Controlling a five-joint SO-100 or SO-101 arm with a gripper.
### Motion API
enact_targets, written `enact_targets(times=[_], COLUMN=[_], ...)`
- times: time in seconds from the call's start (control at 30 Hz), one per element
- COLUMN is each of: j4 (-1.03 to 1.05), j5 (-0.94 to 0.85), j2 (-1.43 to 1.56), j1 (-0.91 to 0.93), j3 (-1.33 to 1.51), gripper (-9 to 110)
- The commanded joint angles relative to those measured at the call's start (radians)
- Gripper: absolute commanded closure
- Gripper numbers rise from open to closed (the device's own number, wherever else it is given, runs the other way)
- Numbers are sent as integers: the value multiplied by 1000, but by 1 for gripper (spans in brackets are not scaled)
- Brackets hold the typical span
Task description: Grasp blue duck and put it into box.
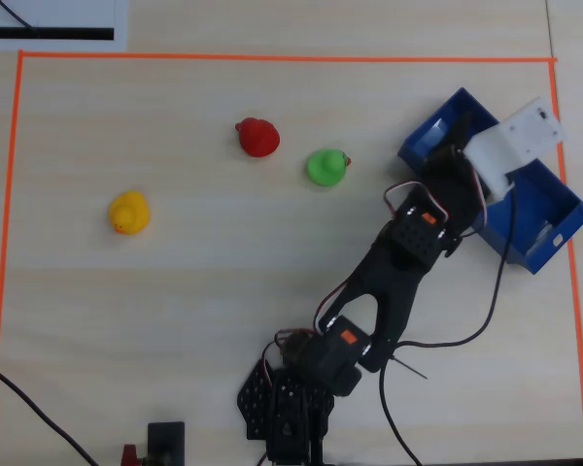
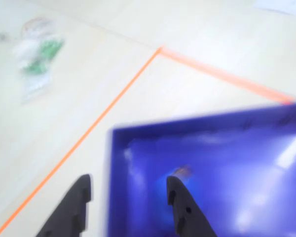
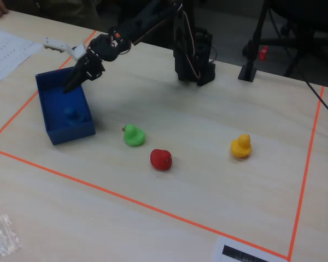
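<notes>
The blue duck (image 3: 71,113) lies inside the blue box (image 3: 71,132), toward its near end, in the fixed view. The wrist view is blurred, and there the duck (image 2: 180,173) shows only as a blue shape with an orange beak on the floor of the box (image 2: 237,133). My gripper (image 2: 129,178) is open and holds nothing. One finger is over the table and the other is over the box. In the fixed view the gripper (image 3: 74,82) hangs above the box's far end. From overhead the arm and the white wrist mount cover part of the box (image 1: 554,209), and the duck is hidden.
A green duck (image 3: 134,135), a red duck (image 3: 160,159) and a yellow duck (image 3: 241,146) stand on the table inside an orange tape border (image 1: 272,58). A clear plastic bag (image 3: 0,234) lies outside the tape. The arm's base (image 1: 291,398) is at the far edge in the fixed view.
</notes>
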Motion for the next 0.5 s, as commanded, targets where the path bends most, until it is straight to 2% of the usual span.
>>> enact_targets(times=[0.0,0.03,0.1,0.3,0.47], j4=[167,229,365,742,910], j5=[43,52,95,149,149], j2=[364,434,566,919,1158], j1=[-153,-201,-298,-643,-834], j3=[152,186,242,431,601], gripper=[88,90,101,101,101])
